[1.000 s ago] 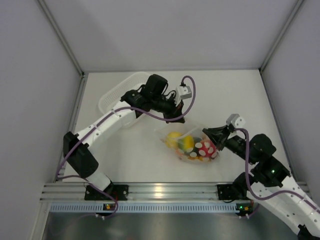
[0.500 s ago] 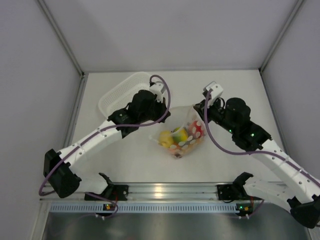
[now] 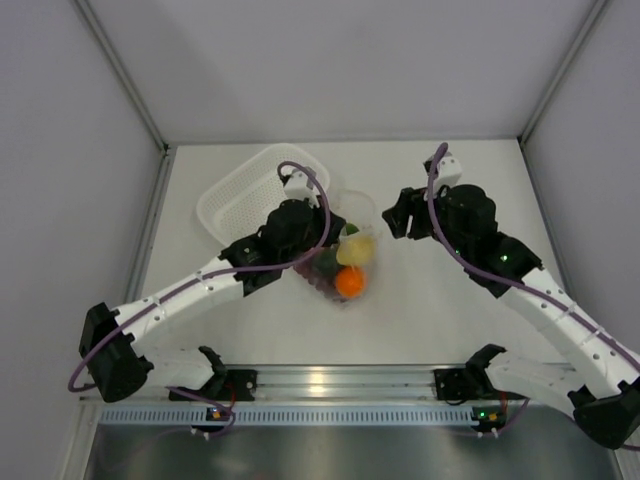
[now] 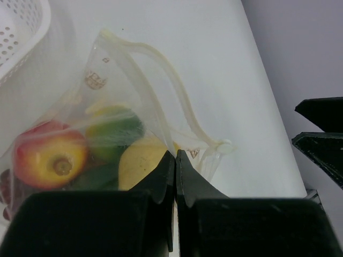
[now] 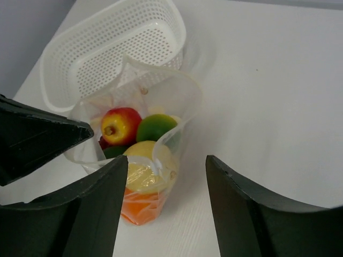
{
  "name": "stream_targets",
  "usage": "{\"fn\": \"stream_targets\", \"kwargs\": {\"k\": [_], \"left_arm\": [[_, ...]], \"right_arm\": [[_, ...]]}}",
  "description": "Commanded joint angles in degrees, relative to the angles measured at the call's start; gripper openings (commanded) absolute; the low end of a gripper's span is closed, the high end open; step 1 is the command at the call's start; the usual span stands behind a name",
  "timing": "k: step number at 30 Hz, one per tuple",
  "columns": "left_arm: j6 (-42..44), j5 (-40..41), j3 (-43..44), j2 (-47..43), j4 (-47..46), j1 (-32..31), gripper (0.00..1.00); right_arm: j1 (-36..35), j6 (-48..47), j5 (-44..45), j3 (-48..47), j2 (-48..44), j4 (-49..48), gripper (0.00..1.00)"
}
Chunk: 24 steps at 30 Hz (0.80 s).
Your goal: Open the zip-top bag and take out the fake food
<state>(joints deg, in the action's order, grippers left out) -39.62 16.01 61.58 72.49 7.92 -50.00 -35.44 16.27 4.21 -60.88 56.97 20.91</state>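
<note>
Seen from above, the left arm's wrist (image 3: 295, 225) covers the far-left side of the zip-top bag (image 3: 354, 211) and the left gripper (image 4: 175, 156) there. In the left wrist view its fingers are a dark blur cut off at the bottom edge, pressed together on the bag's wall and hiding the lower part of the lemon (image 4: 140, 163). Inside the bag, crinkled film smears the orange (image 5: 140, 208), and a dark green piece (image 5: 113, 152) lies mostly buried under the apple (image 5: 120, 126). Beside the bag, the basket (image 4: 19, 37) runs off the picture's corner. The right gripper (image 5: 166, 160), its fingers spread, is cut off by the right edge.

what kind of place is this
Probably a robotics lab test cell: a white table boxed in by plain grey panels, two robot arms bolted to an aluminium rail, and plastic fruit in a zip-top bag as props.
</note>
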Motion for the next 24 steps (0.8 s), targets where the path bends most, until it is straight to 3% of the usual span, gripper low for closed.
{"fn": "stream_targets", "kwargs": {"k": [1, 4, 9, 14, 24], "left_arm": [[-4.33, 1.57, -1.20, -1.56, -9.48, -0.72, 0.00], [-4.16, 0.17, -1.81, -1.56, -10.90, -0.80, 0.00], [-3.54, -2.82, -2.08, -1.91, -11.26, -0.89, 0.00], [-3.80, -3.36, -3.92, -3.67, -11.97, -0.98, 0.00], [-4.06, -1.16, -5.94, -5.07, -13.46, -0.98, 0.00]], "right_arm": [[0.37, 3.77, 5.29, 1.46, -0.19, 2.74, 0.62], [0.72, 3.42, 3.71, 2.35, 1.99, 1.60, 0.68], [4.32, 3.07, -3.23, -1.07, 7.69, 1.07, 0.71], [8.19, 1.13, -3.86, -5.47, 14.04, 3.00, 0.71], [10.12, 4.37, -8.77, 5.32, 16.51, -3.14, 0.70]]}}
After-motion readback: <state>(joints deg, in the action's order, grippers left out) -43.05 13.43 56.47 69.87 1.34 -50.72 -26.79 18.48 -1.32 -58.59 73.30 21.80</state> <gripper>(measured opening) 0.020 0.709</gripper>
